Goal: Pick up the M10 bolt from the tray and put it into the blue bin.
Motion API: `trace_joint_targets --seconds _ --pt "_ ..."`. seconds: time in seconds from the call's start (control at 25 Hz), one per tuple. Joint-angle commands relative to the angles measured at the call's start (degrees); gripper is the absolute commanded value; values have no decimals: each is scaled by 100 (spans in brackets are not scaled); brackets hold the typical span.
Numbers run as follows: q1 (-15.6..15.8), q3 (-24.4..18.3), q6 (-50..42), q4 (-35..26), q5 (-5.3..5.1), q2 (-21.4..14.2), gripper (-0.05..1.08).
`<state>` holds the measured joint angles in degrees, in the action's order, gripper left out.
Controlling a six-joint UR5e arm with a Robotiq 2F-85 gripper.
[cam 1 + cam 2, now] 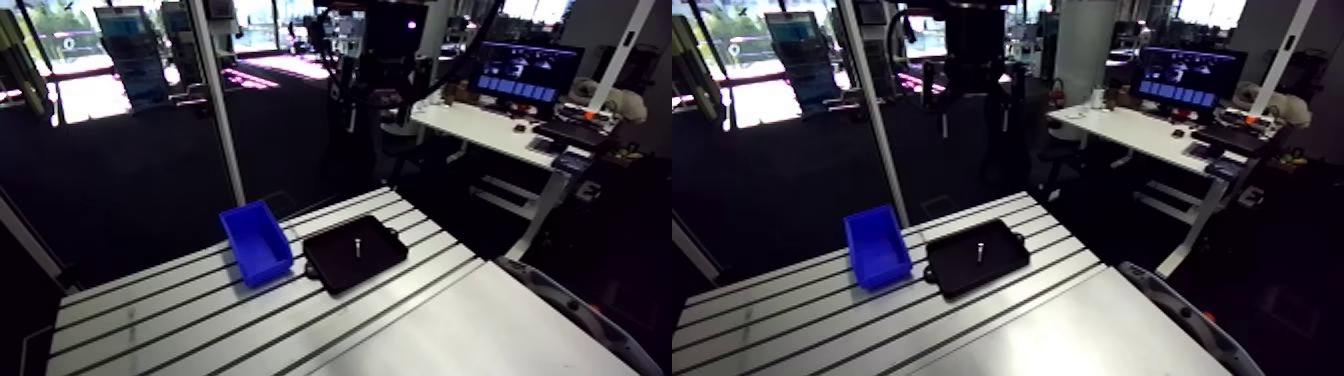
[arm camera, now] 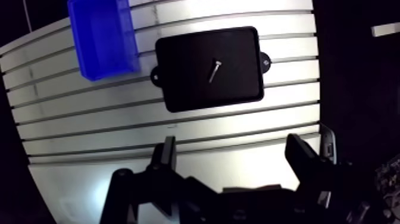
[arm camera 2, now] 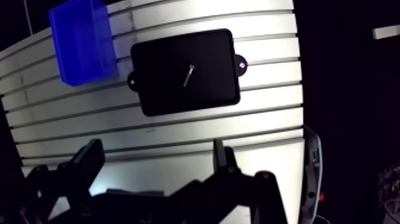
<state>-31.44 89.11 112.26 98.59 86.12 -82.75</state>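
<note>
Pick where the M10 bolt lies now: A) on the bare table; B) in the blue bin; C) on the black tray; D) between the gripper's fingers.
C: the bolt lies near the middle of the black tray, beside the blue bin, with the open gripper well clear of it.

Wrist view's super contrasty: the table [image 2: 238,128] glares near-white, blown out closest to the gripper [image 2: 232,149], which is just a black silhouette. The tray [image 2: 184,89] reads flat black, only the bolt [image 2: 214,70] catches a glint. Table slots bow toward the edges. Arm view's dim, with daylight glaring in behind
</note>
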Motion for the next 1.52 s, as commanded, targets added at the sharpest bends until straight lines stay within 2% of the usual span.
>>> trace_joint_targets --seconds 0.04,0.32,0.44,0.56,0.64,0.8,1.2,1.4,1.52 --pt "15 331 -903 376 -91 27 1" --pt "32 489 -1861 639 -91 159 1" --pt "32 621 -2081 859 -65 221 1" --pt "32 674 -2274 868 -82 256 1" --pt "32 665 -2459 877 -38 405 1" --pt "85 682 -2485 1140 -3 564 1" --pt "217 656 -2837 1184 -3 968 1" --pt "349 665 -2855 1448 173 1197 1" --pt "358 682 -2907 1527 181 1276 1"
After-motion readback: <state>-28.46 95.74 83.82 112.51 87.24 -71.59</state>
